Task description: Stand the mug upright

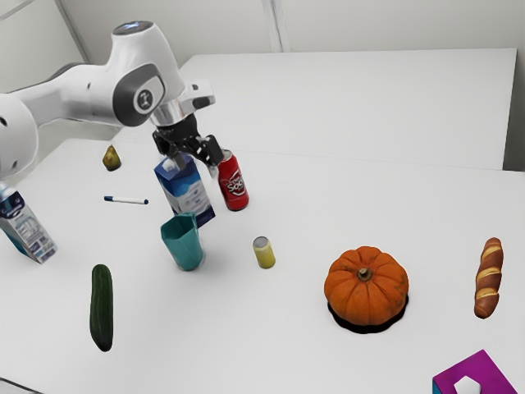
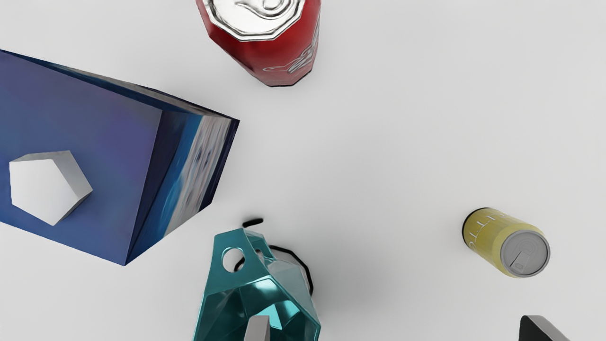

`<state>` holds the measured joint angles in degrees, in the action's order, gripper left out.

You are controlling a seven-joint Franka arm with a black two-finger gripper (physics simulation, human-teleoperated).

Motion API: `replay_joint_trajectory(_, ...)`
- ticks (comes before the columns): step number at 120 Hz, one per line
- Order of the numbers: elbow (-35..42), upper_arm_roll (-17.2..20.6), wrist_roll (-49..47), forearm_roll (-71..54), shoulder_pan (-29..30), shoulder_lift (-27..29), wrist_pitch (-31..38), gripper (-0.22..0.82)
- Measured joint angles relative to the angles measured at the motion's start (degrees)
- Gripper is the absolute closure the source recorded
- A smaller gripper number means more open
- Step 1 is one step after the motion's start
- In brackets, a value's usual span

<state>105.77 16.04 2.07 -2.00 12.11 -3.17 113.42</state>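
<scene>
1. Your mug (image 1: 182,245), teal, stands on the table (image 1: 271,328) with its mouth up, near the blue carton (image 1: 185,195) and the yellow can (image 1: 264,253); its base carries it, so it needs no support from you

2. The gripper (image 2: 400,328) has its fingers open, the tips well apart with nothing pinched between them; the raised hand gives you clearance over the carton and the red can (image 1: 234,184)

3. This pose suits, in your judgement, either a mug set up and released or an arm poised over one that stands already; the upright stance agrees with the task in both cases

4. Wrist view: you look down into the mug's hollow and see the round hole in its handle (image 2: 219,272); one fingertip overlaps the mouth by line of sight, the hand being raised above it

5. Exterior view: you gain the hand's height and the wider layout, with the pumpkin (image 1: 366,287), the cucumber (image 1: 102,308) and the bread (image 1: 489,277) all well apart from the mug
</scene>
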Motion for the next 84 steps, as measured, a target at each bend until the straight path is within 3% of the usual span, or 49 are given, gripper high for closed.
replay_joint_trajectory(25, -19.84, -4.61, -0.08, 0.76, -4.03, -6.17, -10.35, 0.01)
replay_joint_trajectory(37, -25.46, -5.36, -0.1, 0.85, -4.53, -8.38, -14.63, 0.01)
replay_joint_trajectory(84, -27.43, -5.48, -0.14, 0.96, -4.67, -8.75, -21.7, 0.0)
